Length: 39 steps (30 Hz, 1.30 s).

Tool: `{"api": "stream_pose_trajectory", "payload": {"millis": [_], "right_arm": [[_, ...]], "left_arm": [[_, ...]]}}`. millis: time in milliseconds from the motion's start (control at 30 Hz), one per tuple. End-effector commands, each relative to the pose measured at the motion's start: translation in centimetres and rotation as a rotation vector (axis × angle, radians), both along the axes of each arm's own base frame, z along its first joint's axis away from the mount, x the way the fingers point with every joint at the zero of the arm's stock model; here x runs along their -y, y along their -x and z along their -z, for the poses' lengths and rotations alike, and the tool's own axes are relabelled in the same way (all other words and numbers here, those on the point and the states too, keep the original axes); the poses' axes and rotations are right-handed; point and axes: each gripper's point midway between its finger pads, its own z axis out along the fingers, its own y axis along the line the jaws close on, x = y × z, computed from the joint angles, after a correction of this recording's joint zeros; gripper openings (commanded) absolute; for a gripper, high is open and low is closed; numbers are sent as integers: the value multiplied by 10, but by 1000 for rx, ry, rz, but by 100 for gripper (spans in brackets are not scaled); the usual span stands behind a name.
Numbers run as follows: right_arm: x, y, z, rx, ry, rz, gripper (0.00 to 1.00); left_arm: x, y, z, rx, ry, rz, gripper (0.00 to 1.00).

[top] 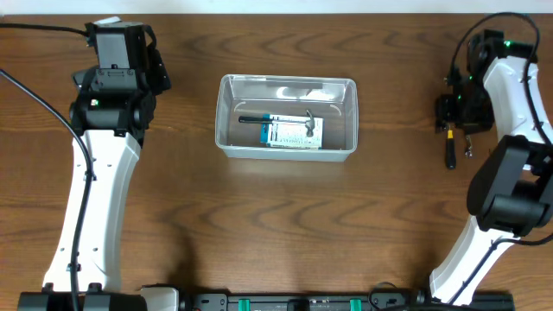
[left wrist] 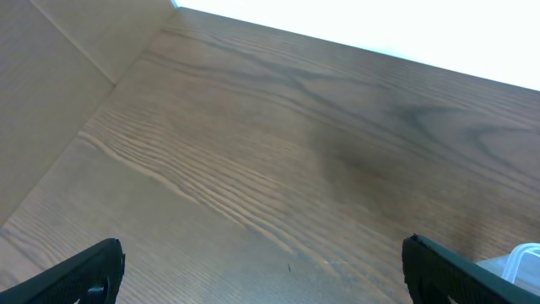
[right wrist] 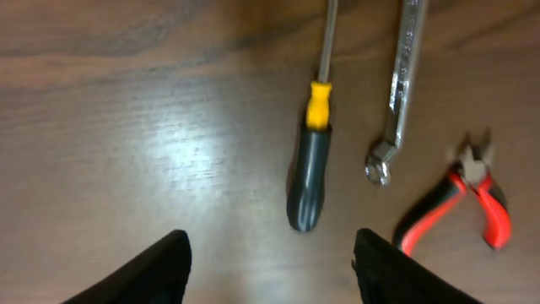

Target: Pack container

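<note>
Station check, viewed remotely.

Task item: the container (top: 226, 117) stands on the table (top: 285, 225) at mid-width, towards the far edge and between the two arms. It is upright, with its long side running left to right. Inside I see a small hammer (top: 259, 119) lying lengthwise and a blue-and-white box (top: 289, 133) flat on the floor of the bin, the two touching or overlapping.

Left arm: the left gripper (left wrist: 270, 283) is off to the left of the container and well apart from it. In its wrist view the fingers (left wrist: 89, 270) stand wide, with only bare wood between them. A rounded corner of the container shows at the lower right edge of that view.

Right arm: the right gripper (right wrist: 274, 270) is over the far right side of the table, well apart from the container. Its jaws are parted at a moderate width and grip nothing. Three tools lie on the wood ahead of it:
- a screwdriver (right wrist: 308, 177), black handle with a yellow collar, its butt end pointing into the gap between the fingers but clear of both;
- a wrench (right wrist: 403, 84), just right of the screwdriver;
- red-and-black pliers (right wrist: 460, 207), further right, near the right-hand finger.

None of the three touches another.
</note>
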Motion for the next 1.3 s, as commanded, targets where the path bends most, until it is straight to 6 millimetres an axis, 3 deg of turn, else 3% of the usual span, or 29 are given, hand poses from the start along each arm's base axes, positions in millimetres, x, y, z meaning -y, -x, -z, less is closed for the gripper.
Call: {"api": "stream_pose_trajectory", "payload": {"millis": [0, 233, 733, 1267], "right_arm": [[2, 3, 13, -3, -8, 1, 61], [6, 2, 30, 15, -4, 11, 62], [23, 12, 40, 4, -13, 22, 59], [15, 28, 69, -2, -103, -24, 58]], "left_arm": [[-5, 0, -3, 1, -18, -15, 98], [-5, 0, -3, 1, -18, -15, 98], [-5, 0, -3, 1, -18, -15, 98], [-5, 0, -3, 1, -18, -15, 98]]}}
